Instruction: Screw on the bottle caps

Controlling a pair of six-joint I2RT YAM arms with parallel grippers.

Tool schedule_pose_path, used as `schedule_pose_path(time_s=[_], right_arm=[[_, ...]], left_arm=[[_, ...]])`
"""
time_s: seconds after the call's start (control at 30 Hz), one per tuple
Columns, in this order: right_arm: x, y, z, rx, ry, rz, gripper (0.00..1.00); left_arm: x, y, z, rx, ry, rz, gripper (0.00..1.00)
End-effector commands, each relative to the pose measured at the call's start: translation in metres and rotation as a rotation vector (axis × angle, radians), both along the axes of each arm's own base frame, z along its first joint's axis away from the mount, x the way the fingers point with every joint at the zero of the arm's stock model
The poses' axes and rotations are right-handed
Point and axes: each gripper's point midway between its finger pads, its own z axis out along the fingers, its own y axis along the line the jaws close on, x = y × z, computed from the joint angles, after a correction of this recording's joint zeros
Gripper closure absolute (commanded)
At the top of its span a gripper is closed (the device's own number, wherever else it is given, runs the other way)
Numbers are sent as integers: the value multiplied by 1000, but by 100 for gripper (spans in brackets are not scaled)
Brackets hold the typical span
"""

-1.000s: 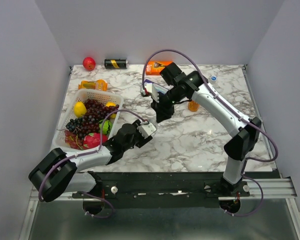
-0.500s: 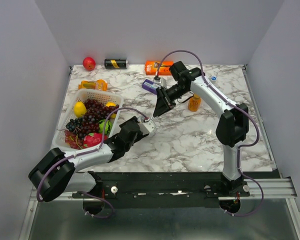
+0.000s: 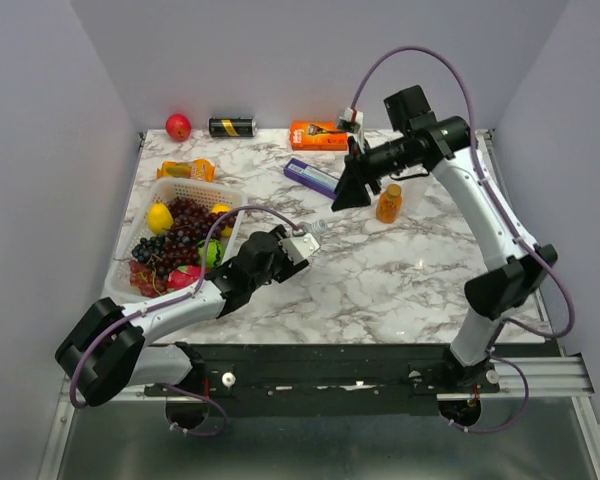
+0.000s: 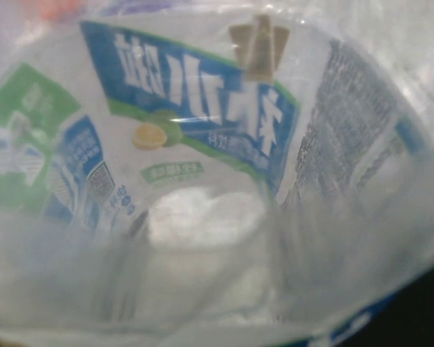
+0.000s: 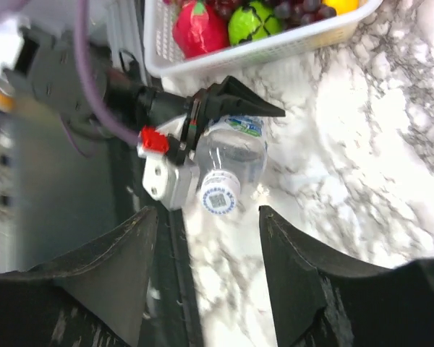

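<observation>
My left gripper (image 3: 296, 244) is shut on a clear bottle (image 3: 310, 236) with a blue and green label and holds it tilted over the table's front middle. The bottle fills the left wrist view (image 4: 202, 144), where my fingers are hidden. In the right wrist view a whitish cap (image 5: 220, 194) with a printed code sits on the bottle's neck. My right gripper (image 3: 348, 195) is open and empty, raised above and beyond the bottle (image 5: 235, 148). The short orange bottle (image 3: 388, 203) stands just right of it. The other bottle and the blue cap are out of view.
A white basket (image 3: 195, 188) of fruit stands at the left. A purple box (image 3: 310, 177), an orange box (image 3: 316, 134), a black can (image 3: 231, 127), a red fruit (image 3: 178, 126) and an orange packet (image 3: 187, 170) lie along the back.
My right gripper has pulled up and back to the right, away from the held bottle. My left gripper has risen slightly with the bottle.
</observation>
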Motion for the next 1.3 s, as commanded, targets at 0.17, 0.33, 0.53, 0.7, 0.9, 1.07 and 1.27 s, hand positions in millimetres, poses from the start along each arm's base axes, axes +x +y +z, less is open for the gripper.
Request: schedule_pose_path(time_s=[0.17,0.33,0.53,0.7,0.9,1.07,1.27], right_arm=[[-68,-36,-36,-97,-861,542,34],[-75,-27,-36,-73,-1096,652,34],[-85,-15,-39,-44,-1169,725,35],[-101,-14,-48,-18,-1177,822,37],[-115,-18,-62,-32,-1150,932,43],[-115,-19,-67,-54,-1146,958,50],[-111,-15,-68,-63,-1144,947,58]], left_arm=[[-62,-48,10,-22,111,-497,100],[-62,-49,14,-15,98,-520,100],[-61,-51,19,-12,81,-533,100],[-60,-51,21,-18,78,-535,100],[-59,-52,22,-23,77,-533,100],[-58,-53,25,-26,69,-533,100],[-57,-53,27,-26,62,-538,100]])
